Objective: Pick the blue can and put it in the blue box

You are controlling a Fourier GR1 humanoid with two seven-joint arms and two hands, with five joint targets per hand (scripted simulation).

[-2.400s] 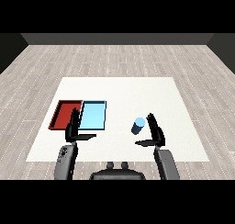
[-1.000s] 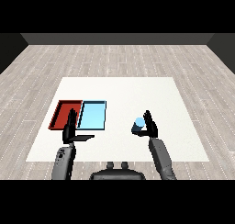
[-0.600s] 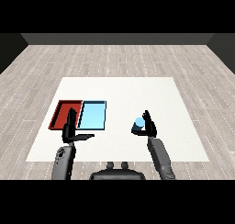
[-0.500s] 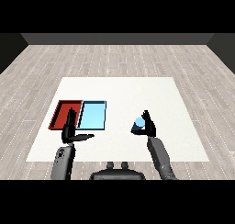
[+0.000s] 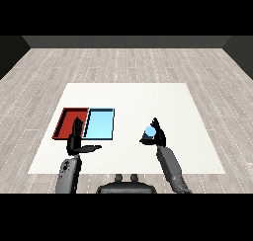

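Nearest, at the left, the left hand (image 5: 76, 142) is held open with fingers straight, idle by the trays' near edge. Right of it, the blue can (image 5: 149, 132) is wrapped by the right hand (image 5: 158, 136), presumably for carrying. Farther left, the blue tray (image 5: 100, 124) lies beside the red tray (image 5: 68, 122), well apart from the can.

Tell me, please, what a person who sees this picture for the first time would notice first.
Most striking are the red tray and the light blue tray, side by side on the left part of the white table. Next comes the blue can, right of the trays, with the right robot hand curled round it. The left robot hand is open in front of the red tray, holding nothing.
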